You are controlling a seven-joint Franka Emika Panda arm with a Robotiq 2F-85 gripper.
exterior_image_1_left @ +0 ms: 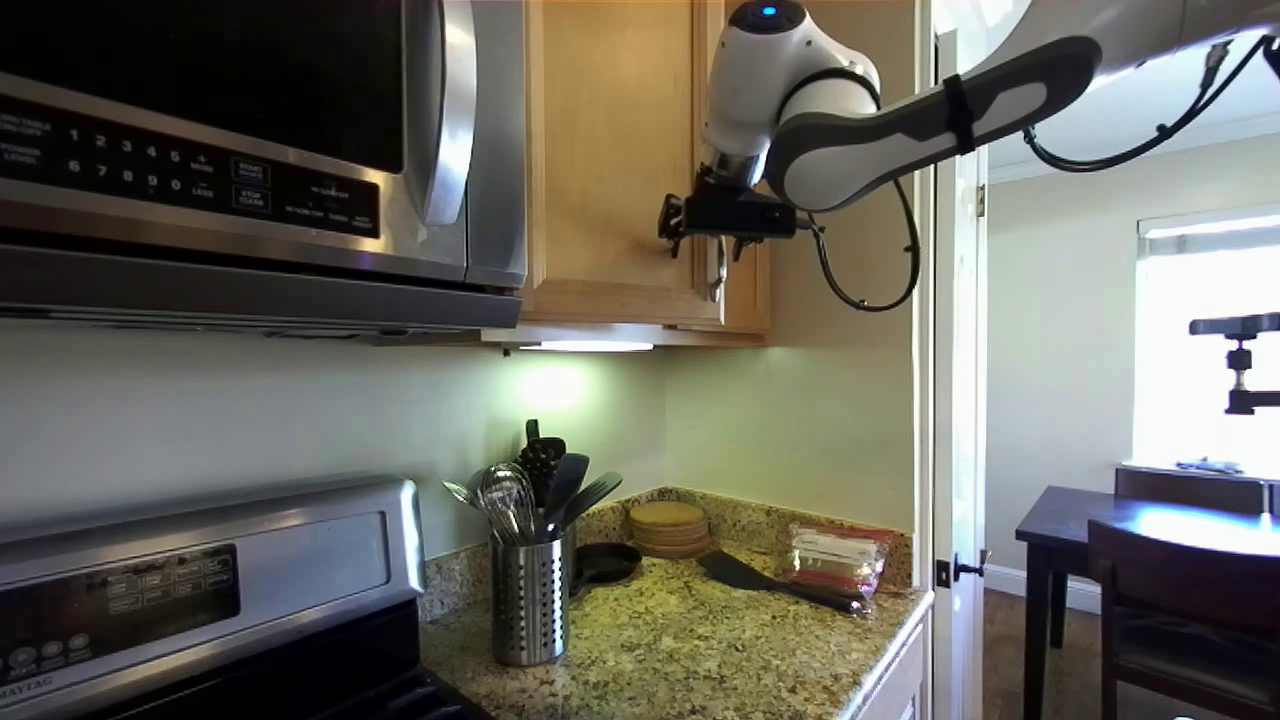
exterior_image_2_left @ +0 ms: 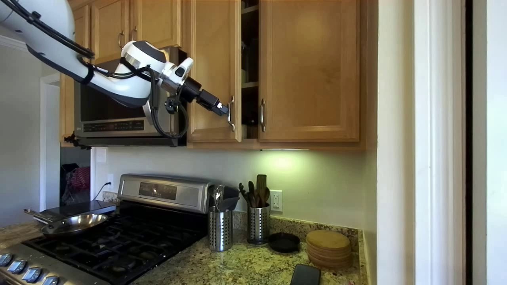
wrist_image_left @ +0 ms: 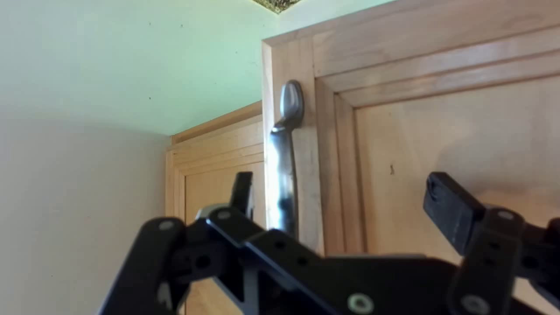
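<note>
Metal handle, likely stiff and slick, best clasped mid-bar; my pincer stands spread either side, pinching nothing.

gripper, just beside handle of ajar cabinet door; on speckled counter: two utensil holders, black pan.

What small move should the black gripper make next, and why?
Probably a slight sideways shift to centre the gripper on the curved silver metal handle of the pale wooden cabinet door: in the wrist view, the handle shows between the open jaws, but much nearer one.
</note>
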